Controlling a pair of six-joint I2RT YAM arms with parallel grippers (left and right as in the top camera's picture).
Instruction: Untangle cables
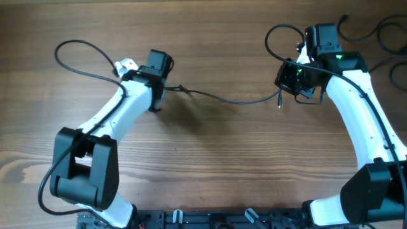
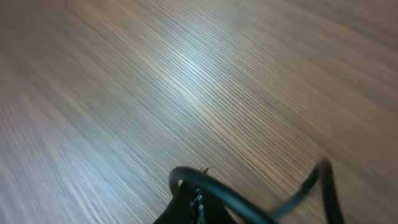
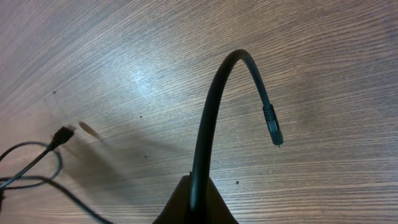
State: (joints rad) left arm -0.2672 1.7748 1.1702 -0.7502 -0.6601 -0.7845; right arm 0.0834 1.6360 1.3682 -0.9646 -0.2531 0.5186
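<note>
The left pincer (image 1: 158,95) is clamped narrow on a long cable (image 1: 229,100). In its wrist view the fingers show only as a dark wedge at the bottom edge, with the black cord curling out of it and bending off to the pincer's right over the blurred wooden table (image 2: 186,68). From overhead, the arm's own wire trails behind the left pincer in a wide open loop (image 1: 73,51) on the far side of the arm. The held cable leaves the fingers, passes through a small knot (image 1: 181,88) just beside them, and sags in a shallow curve toward the right pincer (image 1: 284,79). It runs right up to that pincer's fingers, where a metal-tipped plug (image 1: 278,103) points down. The right pincer is also drawn tight on a cord. Its wrist view shows an arched cable (image 3: 211,106) gripped between the fingers (image 3: 180,208) at the bottom edge. This cable rises straight ahead of them, bends over to the pincer's right and ends in a ribbed plug tip (image 3: 272,127) held clear of the wood. To the left of this pincer a loose plug (image 3: 61,135) hangs above the table, with thin strands (image 3: 28,171) curling away from it toward the frame edge. Whether the arched cable and the long cable are the same cord cannot be told.
</note>
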